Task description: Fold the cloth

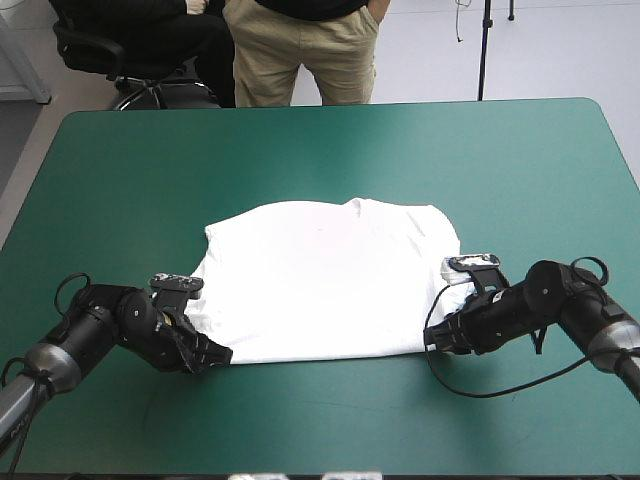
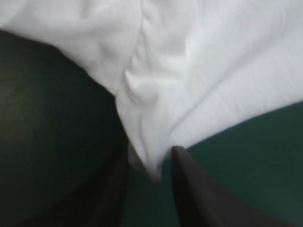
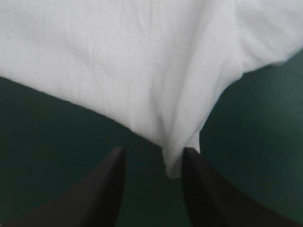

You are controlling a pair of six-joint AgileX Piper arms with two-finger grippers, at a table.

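Observation:
The white T-shirt (image 1: 330, 280) lies spread flat in the middle of the table, its near hem toward me. My left gripper (image 1: 215, 355) sits low at the shirt's near left corner. In the left wrist view that corner (image 2: 151, 161) tapers to a point between the parted black fingers of the left gripper (image 2: 150, 151). My right gripper (image 1: 435, 338) is at the near right corner. The right gripper (image 3: 154, 151) is open, the shirt's corner tip (image 3: 175, 161) hanging beside one finger (image 3: 199, 179) with teal-green cover showing in the gap.
The teal-green cover (image 1: 330, 150) surrounds the shirt on every side, widest to the left and right. The table's near edge runs a short way nearer to me than both grippers.

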